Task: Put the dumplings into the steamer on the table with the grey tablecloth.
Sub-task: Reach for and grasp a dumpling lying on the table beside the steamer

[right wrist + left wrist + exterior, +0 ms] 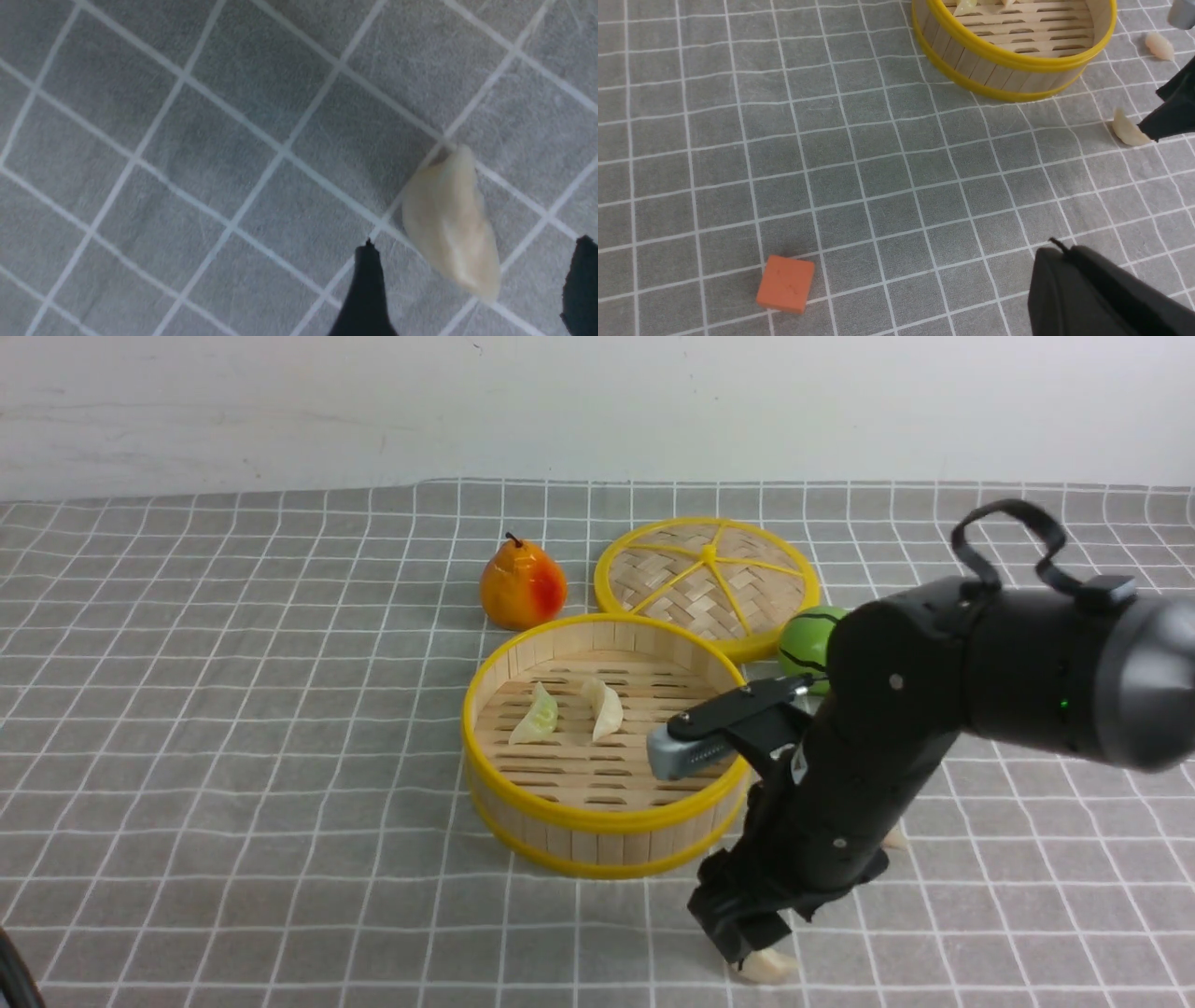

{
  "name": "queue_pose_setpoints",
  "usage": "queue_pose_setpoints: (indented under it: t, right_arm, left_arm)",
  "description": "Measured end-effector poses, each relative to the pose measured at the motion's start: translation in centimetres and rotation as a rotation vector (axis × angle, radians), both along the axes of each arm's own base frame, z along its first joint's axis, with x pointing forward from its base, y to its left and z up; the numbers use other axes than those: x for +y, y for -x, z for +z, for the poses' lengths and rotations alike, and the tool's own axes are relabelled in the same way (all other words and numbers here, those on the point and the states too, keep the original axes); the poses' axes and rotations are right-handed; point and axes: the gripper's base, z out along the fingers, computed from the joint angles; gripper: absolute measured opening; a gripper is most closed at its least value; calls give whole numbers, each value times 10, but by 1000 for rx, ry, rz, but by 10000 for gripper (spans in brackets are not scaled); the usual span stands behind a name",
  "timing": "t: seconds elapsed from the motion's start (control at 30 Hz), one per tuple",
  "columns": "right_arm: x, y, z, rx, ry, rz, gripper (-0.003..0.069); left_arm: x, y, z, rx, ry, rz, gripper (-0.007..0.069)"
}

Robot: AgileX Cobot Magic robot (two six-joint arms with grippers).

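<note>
The bamboo steamer (560, 817) stands mid-table on the grey tablecloth (233, 709). Two dumplings lie inside it, a greenish one (537, 717) and a cream one (604, 707). My right gripper (747, 952) points down at the cloth in front of the steamer's right side. It is open, and its black fingers (366, 289) stand either side of a cream dumpling (451, 219) that lies on the cloth. Another dumpling (1159, 45) lies further back, right of the steamer (1008, 60). My left gripper (1057, 247) is shut and empty, hovering over bare cloth.
The woven steamer lid (707, 581) lies flat behind the steamer, with an orange pear (522, 586) to its left and a green ball (810, 639) to its right. An orange block (785, 283) sits on the cloth near the left arm. A white wall bounds the back.
</note>
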Motion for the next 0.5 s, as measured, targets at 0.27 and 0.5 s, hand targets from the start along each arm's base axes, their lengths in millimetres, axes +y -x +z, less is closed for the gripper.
queue_pose_setpoints:
  t: [0.27,0.5]
  right_arm:
    - [4,-11,-30,-3,36,6,503]
    - [6,-12,-37,6,35,19,318]
  left_arm:
    - [0,0,0,-12,-26,-22,-3]
    - [0,0,0,-16,-35,-30,-3]
